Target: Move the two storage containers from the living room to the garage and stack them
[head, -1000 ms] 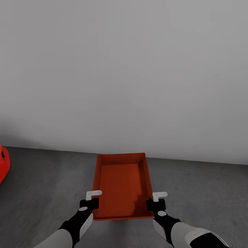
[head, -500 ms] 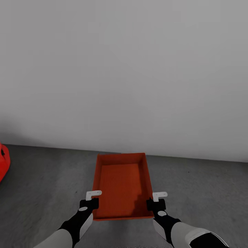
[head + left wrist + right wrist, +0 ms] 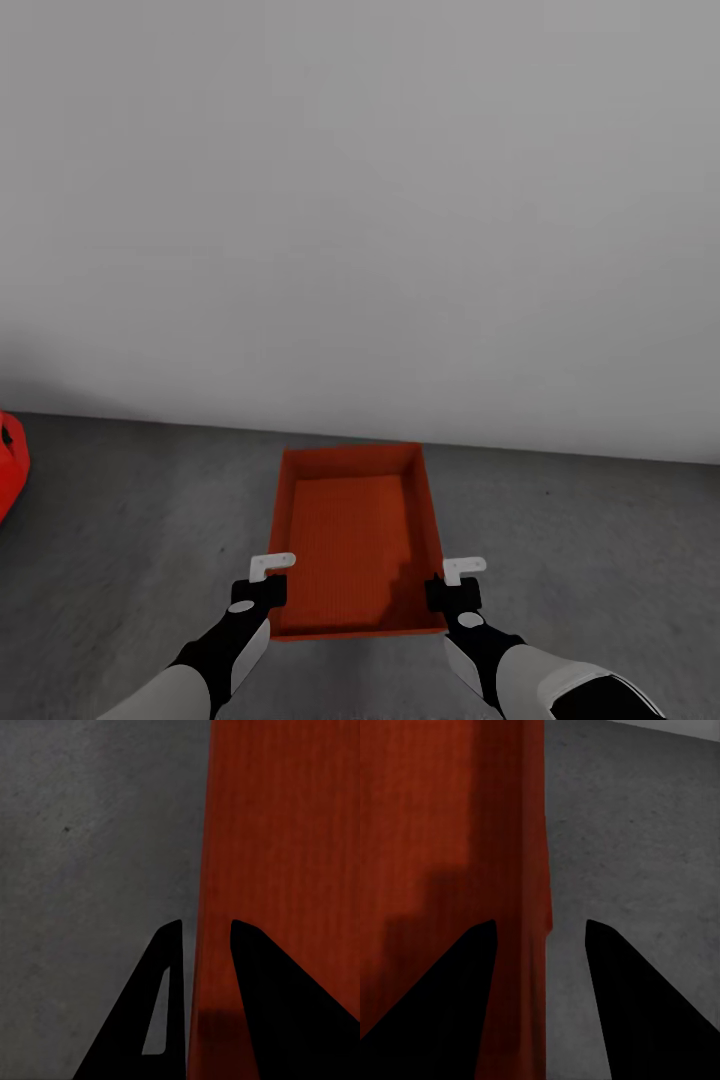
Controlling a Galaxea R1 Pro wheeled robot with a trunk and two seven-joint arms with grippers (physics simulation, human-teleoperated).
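Writing: no brand, label or lettering could be read on anything in view.
Box: an orange-red open-topped storage container [image 3: 355, 540] sat in the lower centre of the head view, long side running away from the camera, held between both arms above the floor [image 3: 130, 520].
Left claw: the left gripper [image 3: 270, 572] sat at the box's near-left corner; in the left wrist view its fingers [image 3: 166, 975] straddled the box's side wall [image 3: 206, 870], closed to a narrow gap on it.
Right claw: the right gripper [image 3: 462, 572] sat at the near-right corner; in the right wrist view its fingers [image 3: 472, 967] stood wider apart, either side of the wall, and contact could not be judged.
Edges: a pale grey wall [image 3: 360, 200] filled the upper frame, meeting the floor just beyond the box's far end.
Open room: bare dark grey concrete lay on both sides of the box.
Left edge: part of a red object [image 3: 8, 465] showed at mid-height.
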